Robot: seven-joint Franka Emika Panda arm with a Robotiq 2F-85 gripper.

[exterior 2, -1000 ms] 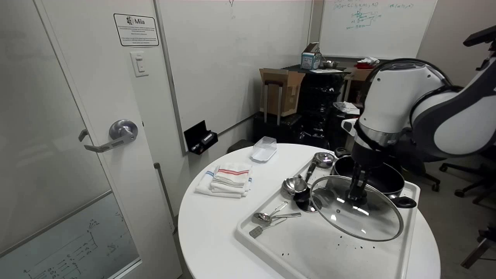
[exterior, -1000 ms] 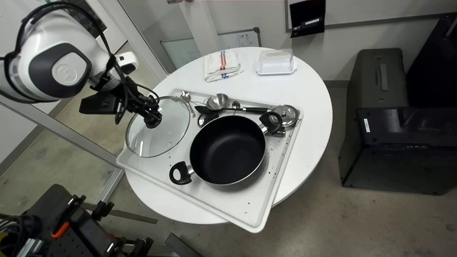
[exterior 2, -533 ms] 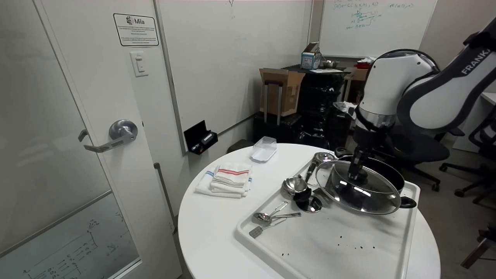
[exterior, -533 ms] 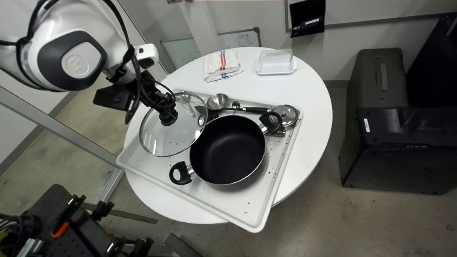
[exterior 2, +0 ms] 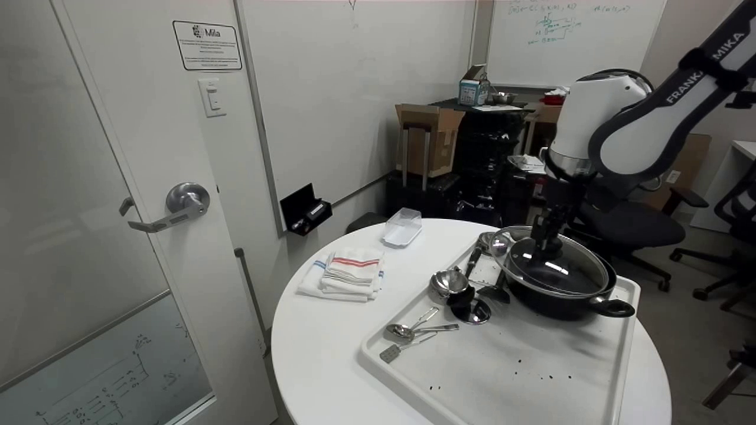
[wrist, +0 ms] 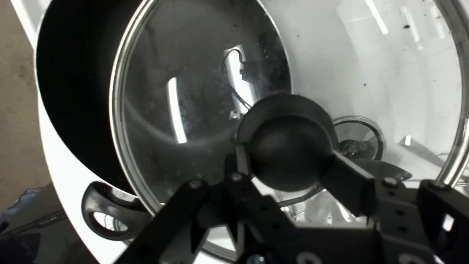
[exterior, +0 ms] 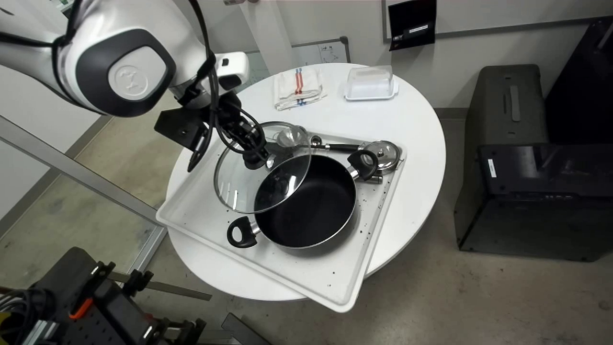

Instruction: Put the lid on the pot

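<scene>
The lid is a clear glass disc with a thin metal rim. It also shows in an exterior view and in the wrist view. My gripper is shut on the lid's round black knob, one finger on each side in the wrist view. It holds the lid above the tray, slightly tilted. The lid overlaps part of the large black pot in both exterior views. In the wrist view the pot's open inside shows left of the lid's rim. The gap between lid and pot is hard to judge.
The pot stands on a white tray on a round white table. Metal utensils, a metal bowl and a small lidded metal pot lie nearby. Folded towels and a clear-covered dish are farther back.
My gripper has carried the lid toward the pot. The lid was beside the pot in an exterior view and now overlaps its opening there. The pot has not moved.
</scene>
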